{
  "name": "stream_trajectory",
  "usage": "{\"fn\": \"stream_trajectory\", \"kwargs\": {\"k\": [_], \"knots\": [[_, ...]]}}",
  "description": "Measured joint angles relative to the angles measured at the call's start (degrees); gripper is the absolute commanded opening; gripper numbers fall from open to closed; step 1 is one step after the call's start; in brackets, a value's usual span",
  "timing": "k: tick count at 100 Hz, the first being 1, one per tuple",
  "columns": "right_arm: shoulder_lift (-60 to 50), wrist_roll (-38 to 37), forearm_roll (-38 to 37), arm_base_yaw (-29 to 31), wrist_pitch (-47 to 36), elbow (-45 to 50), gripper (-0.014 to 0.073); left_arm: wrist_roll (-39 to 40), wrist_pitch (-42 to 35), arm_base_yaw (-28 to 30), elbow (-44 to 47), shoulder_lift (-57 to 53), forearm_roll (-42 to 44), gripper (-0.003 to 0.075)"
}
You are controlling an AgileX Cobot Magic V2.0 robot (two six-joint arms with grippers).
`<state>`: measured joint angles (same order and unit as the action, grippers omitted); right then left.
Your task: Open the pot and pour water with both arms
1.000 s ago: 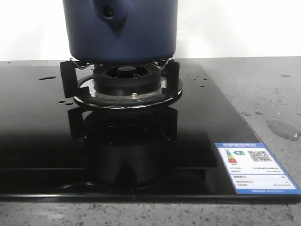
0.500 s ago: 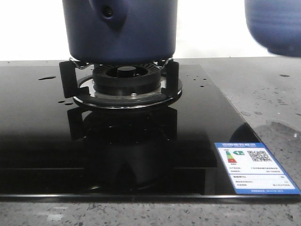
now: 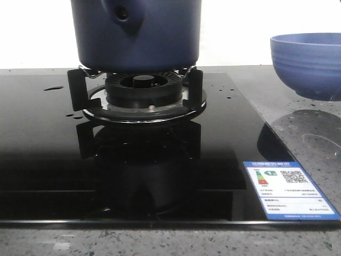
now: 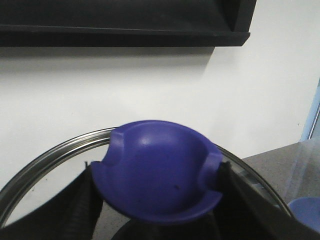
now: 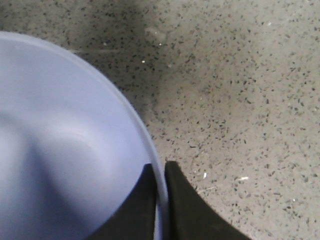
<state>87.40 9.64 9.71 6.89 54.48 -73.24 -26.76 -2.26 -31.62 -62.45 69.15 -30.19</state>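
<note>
Clamped on the rim of a light blue bowl [image 5: 60, 165], the right gripper [image 5: 160, 200] has one dark finger inside the wall and one outside, above speckled grey counter [image 5: 235, 100]. Meanwhile the left gripper [image 4: 157, 200] grips the blue knob [image 4: 157, 170] of a steel-rimmed glass lid [image 4: 45, 160], lifted before a white wall [image 4: 150, 80]. Seen from the front, the navy pot [image 3: 136, 34] sits on the burner grate [image 3: 136, 93] at twelve o'clock of the glossy black hob [image 3: 53, 149]; the bowl hangs at two o'clock above the counter, its shadow beneath.
</note>
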Motion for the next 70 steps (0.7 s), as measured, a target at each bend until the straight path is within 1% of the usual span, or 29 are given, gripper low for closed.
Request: {"fn": "stream_trajectory", "kwargs": {"k": [39, 46, 51, 56, 66, 68, 70], "knots": [[2.2, 0.0, -0.8, 0.0, -0.5, 0.0, -0.0055, 0.0, 0.0, 0.0, 0.0, 0.0, 0.0, 0.0345], [2.4, 0.0, -0.8, 0.0, -0.6, 0.0, -0.0032, 0.0, 0.0, 0.0, 0.0, 0.0, 0.0, 0.0345], [2.4, 0.0, -0.8, 0.0, -0.6, 0.0, 0.0018, 0.0, 0.0, 0.0, 0.0, 0.0, 0.0, 0.0345], [2.4, 0.0, -0.8, 0.0, -0.6, 0.0, 0.0103, 0.0, 0.0, 0.0, 0.0, 0.0, 0.0, 0.0345], [2.4, 0.0, -0.9, 0.0, -0.2, -0.1, 0.0345, 0.0, 0.0, 0.0, 0.0, 0.0, 0.0, 0.0345], [2.4, 0.0, -0.9, 0.0, 0.0, -0.4, 0.0387, 0.0, 0.0, 0.0, 0.0, 0.0, 0.0, 0.0345], [2.4, 0.0, -0.9, 0.0, 0.4, -0.7, 0.0412, 0.0, 0.0, 0.0, 0.0, 0.0, 0.0, 0.0345]]}}
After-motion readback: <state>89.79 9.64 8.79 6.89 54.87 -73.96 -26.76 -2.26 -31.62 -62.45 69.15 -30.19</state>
